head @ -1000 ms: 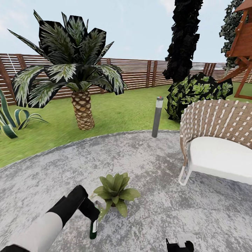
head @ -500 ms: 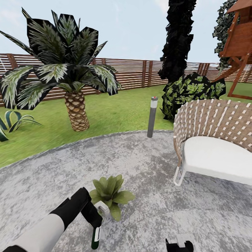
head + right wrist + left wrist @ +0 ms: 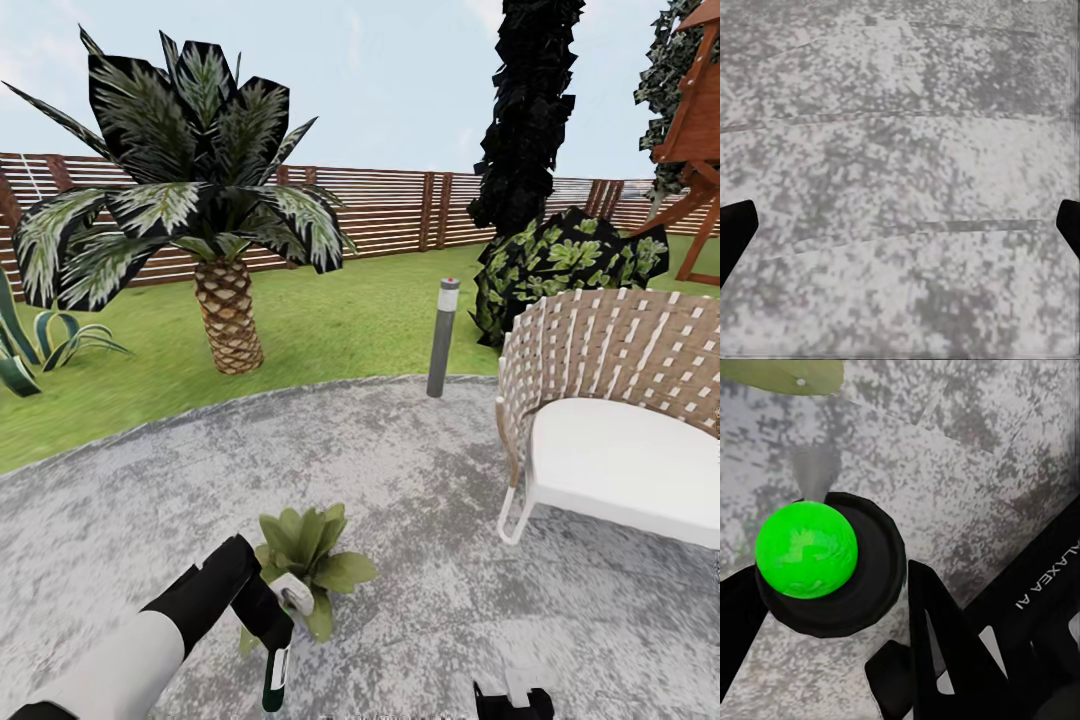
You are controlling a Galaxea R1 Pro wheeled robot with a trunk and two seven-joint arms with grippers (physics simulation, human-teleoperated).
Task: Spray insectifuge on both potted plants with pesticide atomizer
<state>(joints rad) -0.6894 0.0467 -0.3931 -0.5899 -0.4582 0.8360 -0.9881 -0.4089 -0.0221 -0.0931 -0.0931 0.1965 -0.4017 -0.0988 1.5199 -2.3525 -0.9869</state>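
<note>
Since half a second ago: whole head view shifted (camera motion); left claw (image 3: 272, 640) with pesticide atomizer (image 3: 280, 640) sits a touch closer against the potted plant (image 3: 305, 552).

Item 1, pesticide atomizer: pinched in the left claw, hanging over the grey patio (image 3: 420, 480), pale head touching the plant's near leaves, dark green handle pointing down. The left wrist view shows a glossy bright-green knob (image 3: 806, 549) on a black round collar between the dark fingers (image 3: 945, 652). Judged light, rigid, smooth plastic; likely slippery, so best held at the narrow neck or handle, leaving the trigger free.

Item 2, potted plant: low rosette, pointed mid-green leaves, soft and bendable; pot hidden by foliage.

Item 3, right claw (image 3: 900, 225): spread, holding nothing, dark tips at either edge over mottled stone.

Item 4, surroundings: speckled, seamed paving; lawn; brown slatted fence (image 3: 400, 210); woven chair (image 3: 620, 400) with white cushion.
</note>
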